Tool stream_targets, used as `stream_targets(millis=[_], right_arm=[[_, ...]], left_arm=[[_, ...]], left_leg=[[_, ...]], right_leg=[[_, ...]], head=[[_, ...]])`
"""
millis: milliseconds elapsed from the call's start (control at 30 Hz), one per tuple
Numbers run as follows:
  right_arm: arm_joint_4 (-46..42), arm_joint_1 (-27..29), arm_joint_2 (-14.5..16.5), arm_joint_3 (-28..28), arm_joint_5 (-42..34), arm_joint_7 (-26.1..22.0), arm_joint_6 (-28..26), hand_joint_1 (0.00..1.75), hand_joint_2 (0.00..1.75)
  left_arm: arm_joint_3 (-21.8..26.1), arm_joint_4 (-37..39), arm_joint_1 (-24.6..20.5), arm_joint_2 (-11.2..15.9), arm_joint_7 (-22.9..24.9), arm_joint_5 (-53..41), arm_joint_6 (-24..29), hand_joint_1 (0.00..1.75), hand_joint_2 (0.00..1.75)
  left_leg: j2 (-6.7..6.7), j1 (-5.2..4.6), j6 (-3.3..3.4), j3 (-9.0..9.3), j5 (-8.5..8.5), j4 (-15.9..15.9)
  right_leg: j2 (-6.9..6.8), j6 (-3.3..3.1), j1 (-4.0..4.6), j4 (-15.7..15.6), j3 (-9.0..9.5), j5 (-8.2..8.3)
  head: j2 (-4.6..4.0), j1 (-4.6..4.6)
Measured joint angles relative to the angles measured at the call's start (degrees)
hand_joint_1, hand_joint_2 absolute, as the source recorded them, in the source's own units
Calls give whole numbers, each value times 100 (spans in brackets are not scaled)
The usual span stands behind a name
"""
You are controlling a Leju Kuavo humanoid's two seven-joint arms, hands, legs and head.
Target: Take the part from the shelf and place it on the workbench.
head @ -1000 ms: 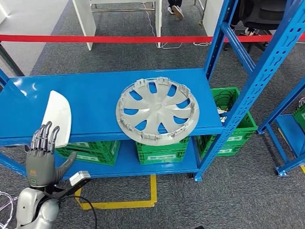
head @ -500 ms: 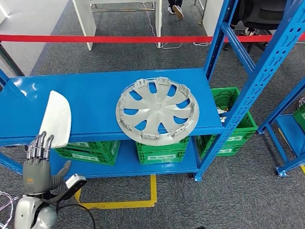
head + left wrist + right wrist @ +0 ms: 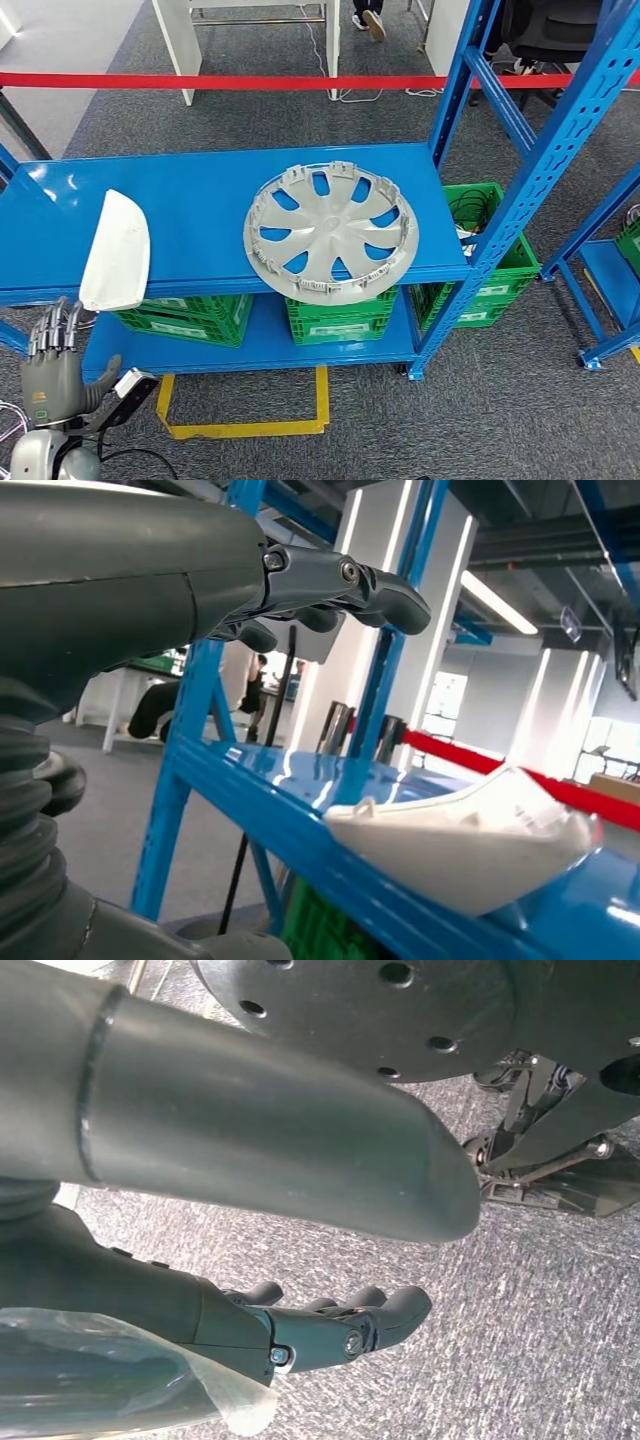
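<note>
White part on the shelf, above your left hand
The white part (image 3: 117,252) overhangs the blue shelf (image 3: 204,215) edge; your left hand (image 3: 51,372) hangs just below it, fingers apart, holding nothing.

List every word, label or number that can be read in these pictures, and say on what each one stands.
No text can be read.
Green crates under the blue shelf: white labels, too small to read.
Left hand: a small green mark on its back, blurred.
White part and silver wheel cover: no visible text.
</note>
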Motion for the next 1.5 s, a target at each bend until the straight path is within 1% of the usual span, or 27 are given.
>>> stream_targets(millis=[233,367,467,633,700,833,933,1033,1200,1500], right_arm=[[1,0,0,2,28,10,0,0,0],[1,-3,-1,2,62,30,15,0,0],[1,-5,-2,2,87,44,32,0,0],[1,-8,-3,2,91,47,47,0,0],[1,-8,-7,3,99,50,49,0,0],[1,-17,-13,8,134,75,57,0,0],[1,-25,-16,13,157,92,64,0,0],[1,-31,-20,19,174,97,69,0,0],[1,-39,-27,30,205,97,86,0,0],[1,-44,-54,58,256,97,91,0,0]], left_arm=[[113,199,-68,30,143,-170,1,0,175],[111,315,-199,80,378,-428,2,0,175],[44,376,-316,150,603,-613,3,0,175],[-66,426,-412,237,710,-686,5,0,175],[-131,439,-430,280,855,-751,6,0,175],[-452,541,-562,488,1400,-923,8,0,175],[-735,683,-715,659,1670,-996,10,0,175],[-1005,806,-838,766,1830,-1042,13,0,175],[-1414,981,-987,863,2045,-1124,15,0,175],[-1882,1240,-1190,1040,2339,-1087,15,0,175]], left_leg=[[0,0,0,0,0,0],[0,1,0,1,0,0],[0,1,0,1,1,0],[0,1,-1,1,1,0],[0,1,0,1,1,0],[0,1,0,0,1,0],[0,1,-1,1,2,1],[0,1,0,1,4,1],[0,0,0,0,4,1],[0,1,0,0,4,1]], right_leg=[[0,0,0,0,0,0],[0,0,0,0,0,0],[0,0,0,0,0,0],[0,0,0,0,0,0],[0,0,0,0,-1,0],[0,0,0,0,-1,0],[0,1,0,0,0,1],[0,2,0,0,0,3],[1,2,0,0,0,3],[1,2,0,0,-1,3]], head=[[0,-1],[0,-1],[0,-1],[0,-1],[0,0],[0,-1],[0,-1],[0,-1],[0,-1],[0,-1]])
